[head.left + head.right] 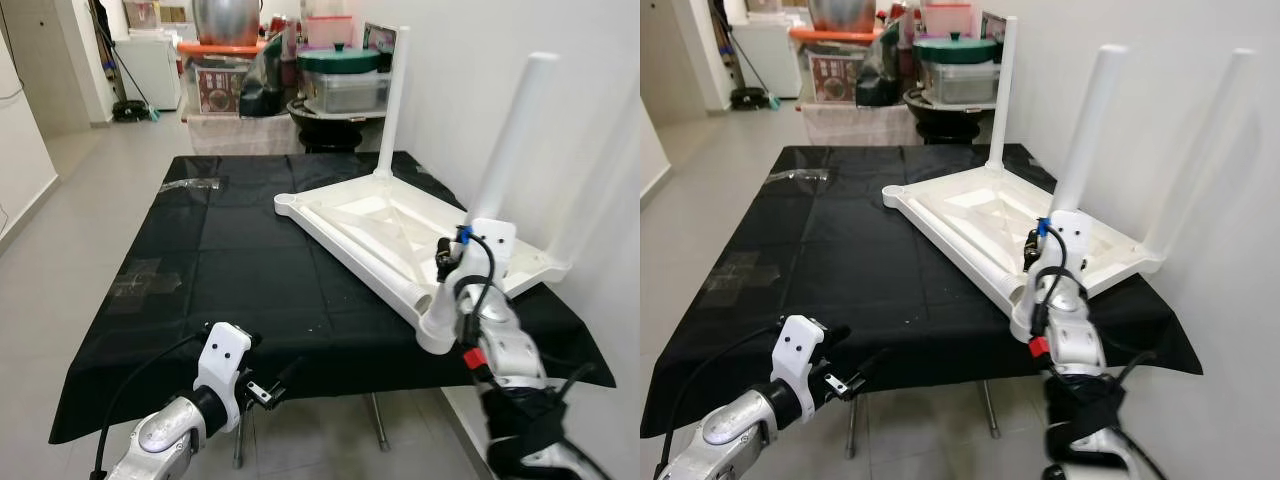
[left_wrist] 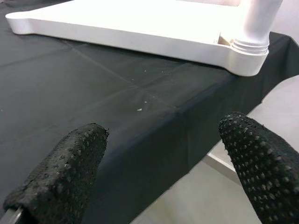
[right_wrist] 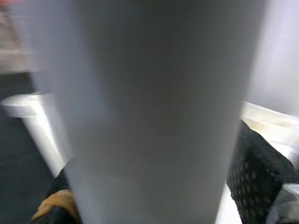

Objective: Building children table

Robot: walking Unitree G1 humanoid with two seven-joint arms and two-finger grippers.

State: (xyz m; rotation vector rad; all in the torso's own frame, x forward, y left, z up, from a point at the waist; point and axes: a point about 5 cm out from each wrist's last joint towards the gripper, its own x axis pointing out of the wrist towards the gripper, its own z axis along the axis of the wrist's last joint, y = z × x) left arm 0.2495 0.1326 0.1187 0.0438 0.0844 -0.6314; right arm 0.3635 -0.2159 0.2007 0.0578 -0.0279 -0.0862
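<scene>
**Right gripper at near table leg, left gripper idle at cloth edge**

Left to right from the head cams:

I see the left gripper hovering low at the near edge of the black tablecloth, just off the front hem. Its fingers are spread wide with nothing between them; the left wrist view looks across the cloth toward the tabletop's near corner.

Patches of clear tape sit on the cloth's left side, another near the far left corner.

The white children's table lies upside down on the right half of the cloth, its near corner socket right at the front edge of the cloth. I count three legs standing up: the far leg, the near leg, and a third against the wall on the right.

The right gripper is up at the base of the near leg. In the right wrist view the leg sits between the black pads, one on either side, open around it.

Cluttered storage bins and pots stand beyond the far end of the cloth.
</scene>
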